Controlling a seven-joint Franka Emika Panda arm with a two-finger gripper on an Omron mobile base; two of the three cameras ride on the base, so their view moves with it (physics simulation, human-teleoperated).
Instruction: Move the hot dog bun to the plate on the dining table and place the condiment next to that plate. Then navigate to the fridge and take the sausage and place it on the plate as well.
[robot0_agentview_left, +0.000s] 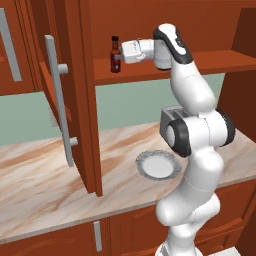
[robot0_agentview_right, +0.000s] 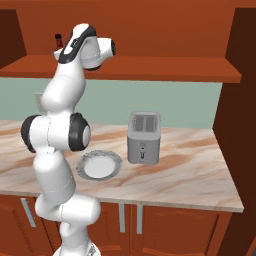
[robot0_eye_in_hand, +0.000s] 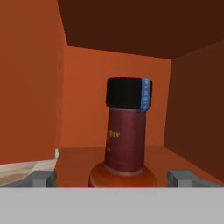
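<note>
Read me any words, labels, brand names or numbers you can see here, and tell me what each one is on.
Neck of the condiment bottle, yellow print: ends in what looks like "LY"; the rest is cut off and blurred.
Smaller print below it on the same bottle: too blurred to read.
Blue band on the bottle's black cap: no legible text.
Toaster front: a dark control, nothing readable.

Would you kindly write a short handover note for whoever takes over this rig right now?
Claw: open, fingertips on either side of the condiment, not closed on it.
Condiment: upright on the cabinet shelf, left end, beside the open cabinet door.
On the counter below: a pale grey plate and a toaster.
Done: reach to the bottle.
Left: grip the condiment, carry it to the table; the bun and the sausage.
</note>
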